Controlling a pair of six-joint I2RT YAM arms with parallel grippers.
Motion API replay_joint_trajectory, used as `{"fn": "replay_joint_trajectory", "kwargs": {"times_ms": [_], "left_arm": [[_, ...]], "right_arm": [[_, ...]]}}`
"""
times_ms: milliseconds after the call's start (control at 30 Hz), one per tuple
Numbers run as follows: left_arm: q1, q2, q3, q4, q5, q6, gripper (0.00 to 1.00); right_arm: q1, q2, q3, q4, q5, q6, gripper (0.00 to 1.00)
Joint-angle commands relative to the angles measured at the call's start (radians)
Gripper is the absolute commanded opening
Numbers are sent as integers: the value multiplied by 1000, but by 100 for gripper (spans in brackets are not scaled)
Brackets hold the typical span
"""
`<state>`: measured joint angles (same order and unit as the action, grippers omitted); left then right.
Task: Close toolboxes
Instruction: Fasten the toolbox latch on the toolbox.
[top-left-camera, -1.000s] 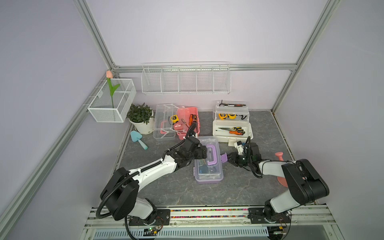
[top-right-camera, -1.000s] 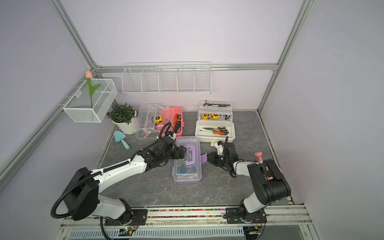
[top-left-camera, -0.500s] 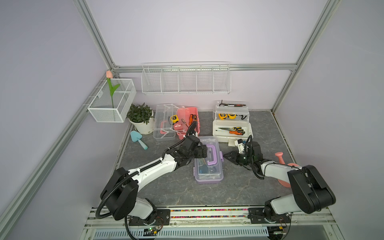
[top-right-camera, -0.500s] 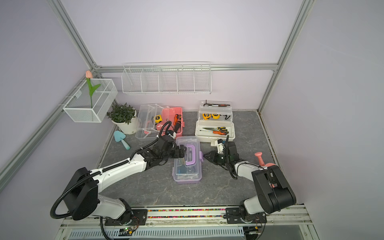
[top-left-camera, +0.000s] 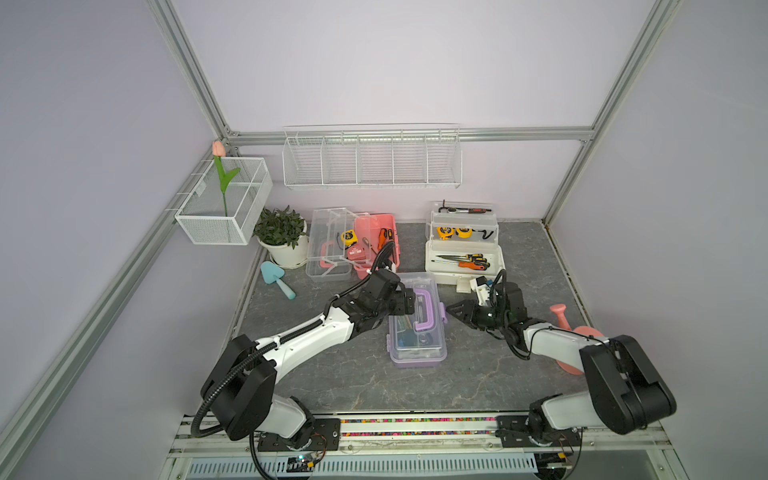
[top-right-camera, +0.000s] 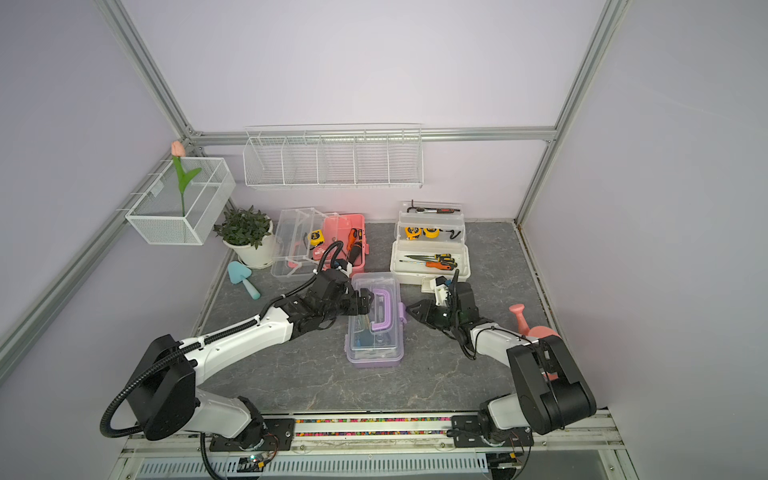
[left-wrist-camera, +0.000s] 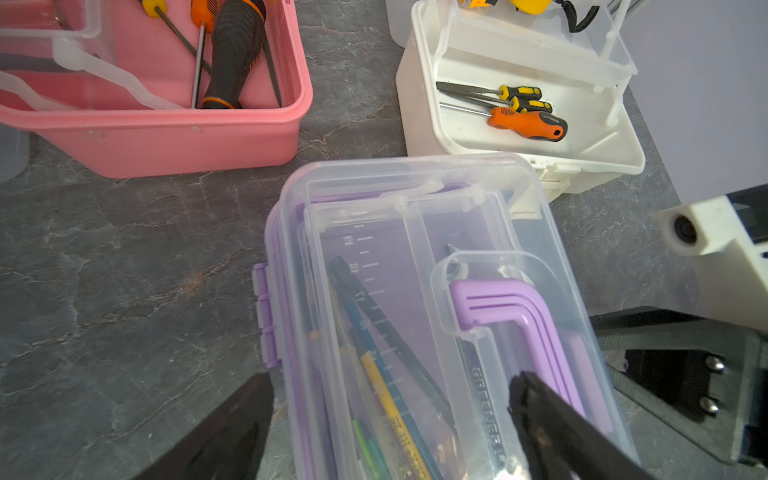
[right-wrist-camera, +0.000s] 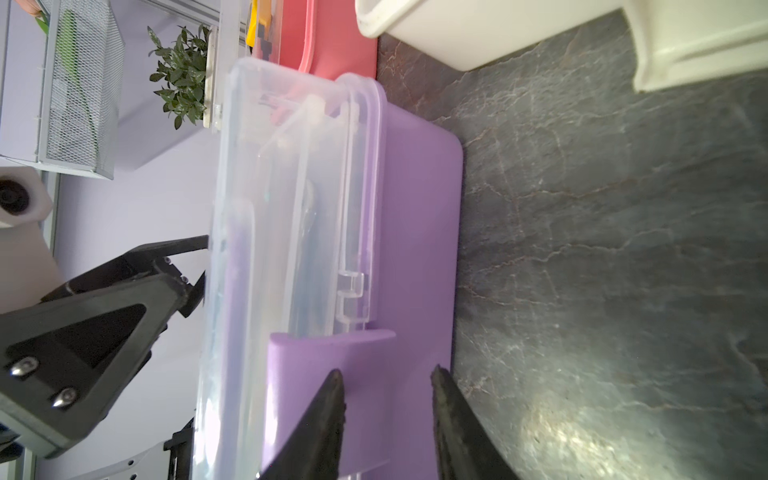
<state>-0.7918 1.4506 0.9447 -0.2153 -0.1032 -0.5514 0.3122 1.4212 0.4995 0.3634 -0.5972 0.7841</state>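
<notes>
Right gripper (right-wrist-camera: 384, 372) has been raised a little at the purple latch (top-left-camera: 442, 309); its jaws are now parted and nothing is pinched. Left gripper (left-wrist-camera: 392, 376) is spread wide across the clear lid's left edge. Purple toolbox (top-left-camera: 417, 336) is seen mid-table, lid down, handle folded flat. Pink toolbox (top-left-camera: 376, 232) and white toolbox (top-left-camera: 463, 268) are left open at the far side.

in both top views the whole scene is seen from high at six o'clock, tilted toward twelve. the purple toolbox (left-wrist-camera: 374, 257), shared by all views, is seen closely from nine o'clock (left wrist) and three (right wrist).
</notes>
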Motion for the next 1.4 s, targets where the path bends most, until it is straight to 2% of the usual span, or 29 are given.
{"fn": "replay_joint_trajectory", "kwargs": {"times_ms": [0,467,1067,1233,1367], "left_arm": [[7,17,28,-15,7,5,92],[8,41,29,-31,12,16,92],[9,58,28,-27,22,8,91],[9,62,27,-26,25,5,91],[8,61,25,-27,27,4,90]], "right_arm": [[7,-10,0,26,-25,34,40],[8,24,-53,217,-88,132,40],[12,-50,-102,196,-89,125,46],[16,-60,-101,193,-87,123,46],[18,-35,-106,220,-88,130,41]]}}
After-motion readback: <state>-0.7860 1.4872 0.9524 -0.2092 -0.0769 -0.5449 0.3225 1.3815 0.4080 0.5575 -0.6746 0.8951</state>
